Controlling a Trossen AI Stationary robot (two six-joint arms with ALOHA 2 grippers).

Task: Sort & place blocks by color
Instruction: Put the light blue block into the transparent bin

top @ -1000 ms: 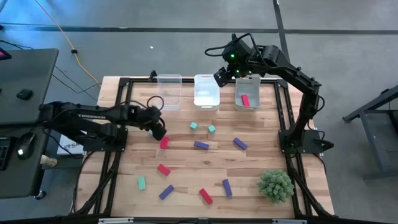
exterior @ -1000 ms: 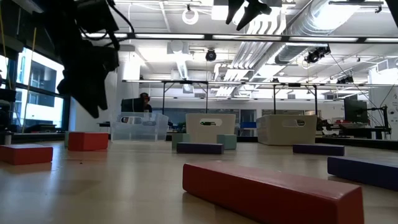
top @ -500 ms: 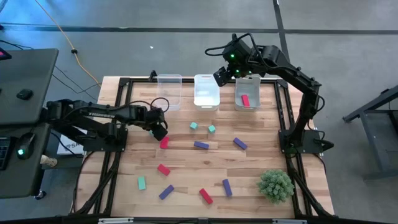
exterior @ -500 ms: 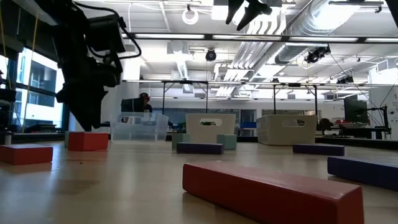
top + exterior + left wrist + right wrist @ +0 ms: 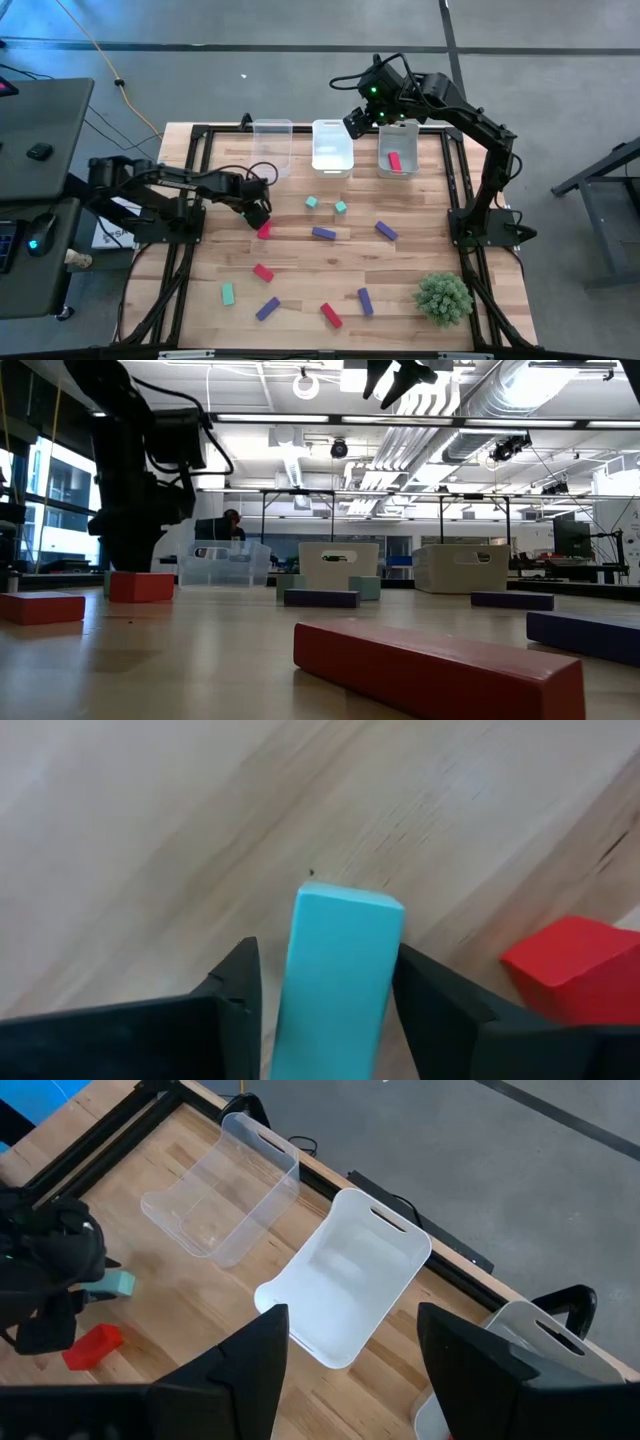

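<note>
My left gripper (image 5: 256, 211) is low over the table, just left of a red block (image 5: 264, 230). It is open, and in the left wrist view (image 5: 325, 960) its fingers stand on either side of a teal bar (image 5: 338, 975) that lies flat on the wood. My right gripper (image 5: 355, 122) is open and hangs high above the bins, holding nothing (image 5: 350, 1370). Other teal (image 5: 312, 202), purple (image 5: 323, 233) and red (image 5: 263, 271) blocks lie scattered on the table. One red block (image 5: 394, 161) lies in the right bin (image 5: 398, 135). My left gripper comes at the teal bar from above, its fingers along the bar's two long sides near one end (image 5: 345, 915). A thin gap shows at one finger (image 5: 240, 985). Whether the other finger (image 5: 425, 990) touches the bar, I cannot tell.
Three bins stand along the far edge: a clear one (image 5: 271, 145), a white one (image 5: 332, 145) and the right one. A spiky green plant ball (image 5: 443, 297) sits at the near right corner. More blocks (image 5: 331, 315) lie toward the near edge.
My left gripper has come down from above the table to table height, over the teal bar beside the red block, and has shifted slightly toward the table's left. The blocks have kept their places.
</note>
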